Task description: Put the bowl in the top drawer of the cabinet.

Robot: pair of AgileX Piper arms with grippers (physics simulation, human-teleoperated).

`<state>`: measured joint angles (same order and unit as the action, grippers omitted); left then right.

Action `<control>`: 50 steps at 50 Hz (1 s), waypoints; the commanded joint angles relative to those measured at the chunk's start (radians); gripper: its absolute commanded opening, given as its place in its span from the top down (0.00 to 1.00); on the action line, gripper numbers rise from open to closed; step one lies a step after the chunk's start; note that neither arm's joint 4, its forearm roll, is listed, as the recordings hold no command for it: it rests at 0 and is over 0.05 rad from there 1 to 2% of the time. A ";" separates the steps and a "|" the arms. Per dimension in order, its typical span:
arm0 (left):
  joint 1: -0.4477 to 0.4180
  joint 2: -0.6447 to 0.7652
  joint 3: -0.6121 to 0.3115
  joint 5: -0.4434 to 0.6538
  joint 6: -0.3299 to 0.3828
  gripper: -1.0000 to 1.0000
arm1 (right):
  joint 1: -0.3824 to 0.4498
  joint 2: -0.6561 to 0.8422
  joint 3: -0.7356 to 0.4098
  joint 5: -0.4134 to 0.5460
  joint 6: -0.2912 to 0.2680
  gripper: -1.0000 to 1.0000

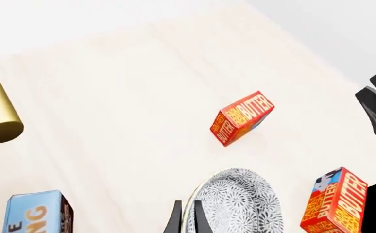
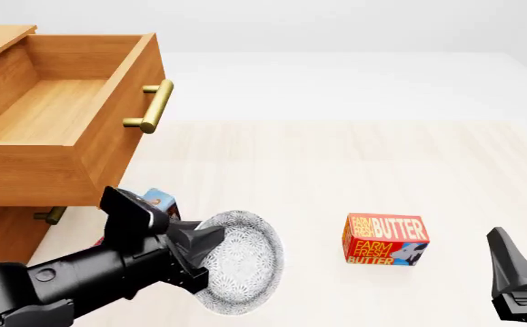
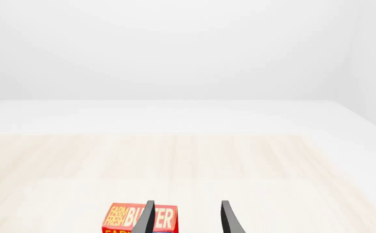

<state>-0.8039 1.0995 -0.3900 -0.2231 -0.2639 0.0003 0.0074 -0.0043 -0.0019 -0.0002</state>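
The bowl [image 2: 238, 262] hangs clear of the table [image 2: 355, 170], turned on edge so its patterned face looks toward the camera, at about 7 o'clock in the front view. It looks like thin glazed ceramic: stiff, fairly light, slick under hard pads and liable to chip if it slips or knocks wood. The rim is the only sensible place to take it, one finger inside the wall and one outside, and that is where the left tool [image 2: 204, 255] has it, pinched on the edge nearest the arm; the left wrist view shows the two dark fingers [image 1: 174, 222] straddling the rim. So small a bite on a smooth edge probably lets the bowl swing, so slow moves seem wise.

At 10 o'clock from the bowl the top drawer [image 2: 54, 116] of the cabinet [image 2: 0, 231] stands pulled out, higher than the bowl, its brass handle [image 2: 152, 105] facing the table. A butter box [image 2: 383, 240] lies at 3 o'clock. The right tool [image 3: 186, 218] waits spread and empty at 4 o'clock.
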 commanded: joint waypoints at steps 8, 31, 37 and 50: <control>-0.024 -0.148 -0.020 0.089 0.049 1.00 | 0.000 0.000 0.000 0.000 0.000 0.00; -0.007 -0.326 -0.064 0.211 0.098 1.00 | 0.000 0.000 0.000 0.000 0.000 0.00; -0.005 -0.376 -0.094 0.258 0.121 1.00 | 0.000 0.000 0.000 0.000 0.000 0.00; 0.007 -0.468 -0.163 0.331 0.143 1.00 | 0.000 0.000 0.000 0.000 0.000 0.00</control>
<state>-0.8037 0.7045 -0.4986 0.0533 -0.1460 0.0004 0.0073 -0.0043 -0.0019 -0.0003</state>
